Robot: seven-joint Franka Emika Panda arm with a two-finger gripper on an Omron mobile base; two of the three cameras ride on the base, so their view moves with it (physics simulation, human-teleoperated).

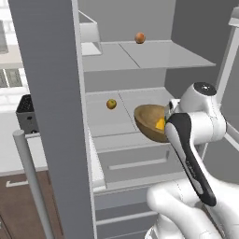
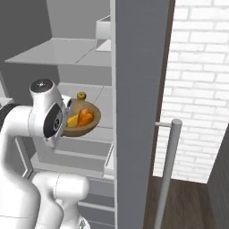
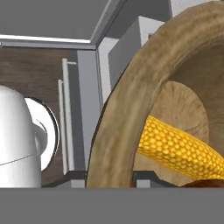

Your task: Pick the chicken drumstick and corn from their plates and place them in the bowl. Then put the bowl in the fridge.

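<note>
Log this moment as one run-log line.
stage: bowl into fridge | gripper: shut on bowl rim | bowl: tilted, above middle shelf | contents: corn, chicken drumstick | fridge: open

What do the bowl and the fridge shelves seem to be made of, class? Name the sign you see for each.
The bowl: looks like unglazed wood, tan-brown with streaky grain along its thick rim and a matt finish. The fridge shelves: pale grey, smooth and even, thin flat slabs; probably plastic or frosted glass, the look leaves that open.
</note>
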